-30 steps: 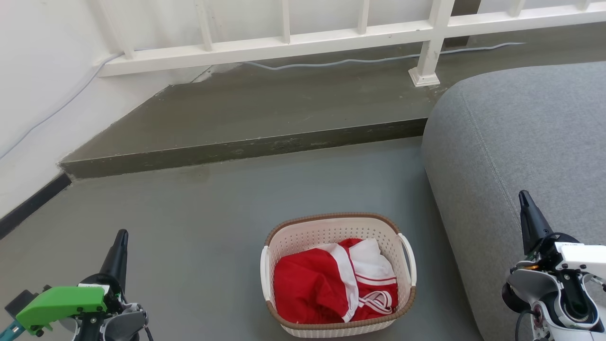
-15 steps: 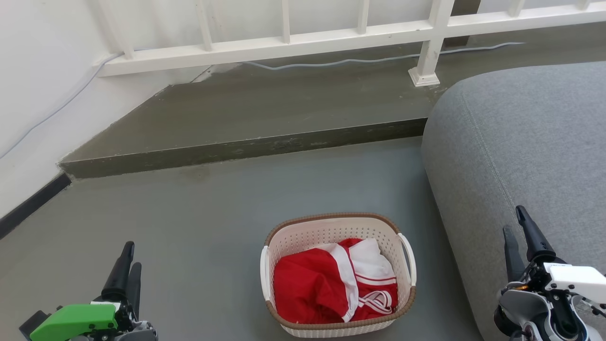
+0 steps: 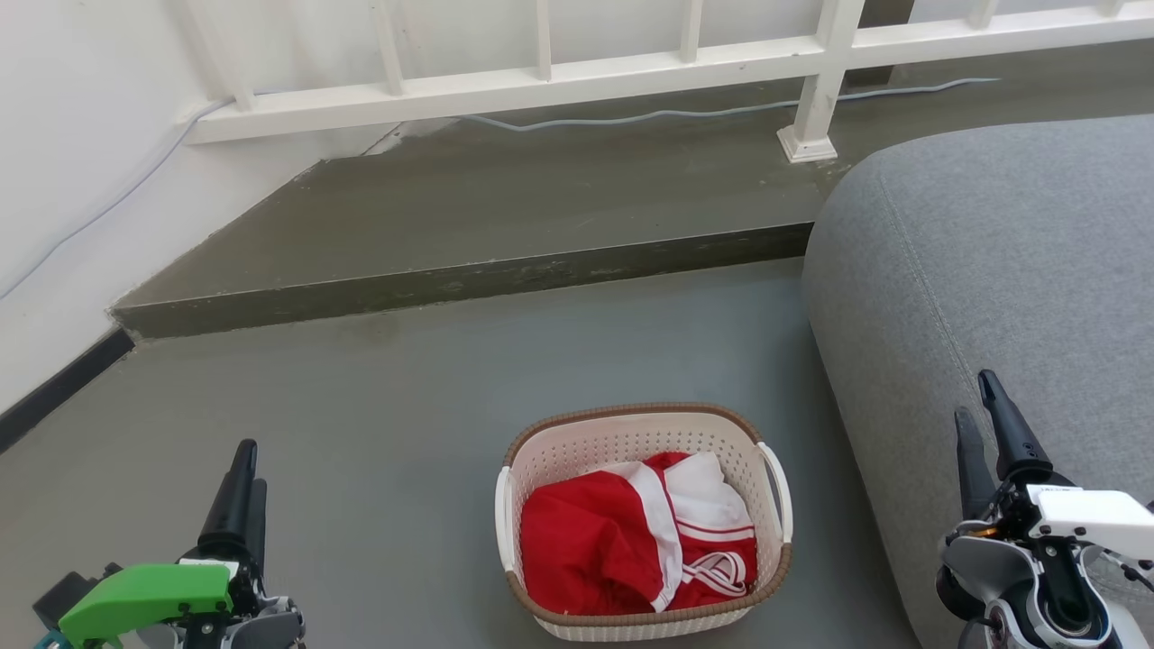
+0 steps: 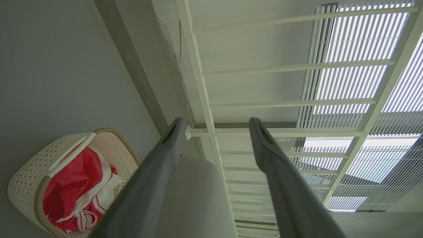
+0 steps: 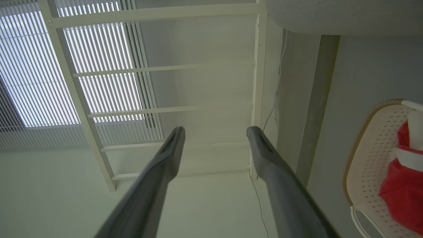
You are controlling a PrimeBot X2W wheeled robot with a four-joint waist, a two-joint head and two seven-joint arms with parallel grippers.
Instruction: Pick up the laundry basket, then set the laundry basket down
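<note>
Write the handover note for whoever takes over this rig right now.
Left gripper: jaws open, holding nothing, low and to the left of the laundry basket, apart from it.
Right gripper: jaws open, holding nothing, to the basket's right, over the edge of the grey sofa.
The laundry basket stands upright on the floor between them, with a red and white garment inside.
Done: nothing; neither handle is grasped.
Left: grasp, lift, set down.

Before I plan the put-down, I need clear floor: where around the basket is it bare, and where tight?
Bare floor lies between the laundry basket and the step, and leftward toward the black skirting. It is tight on the right, where the grey sofa stands close beside the basket.
</note>
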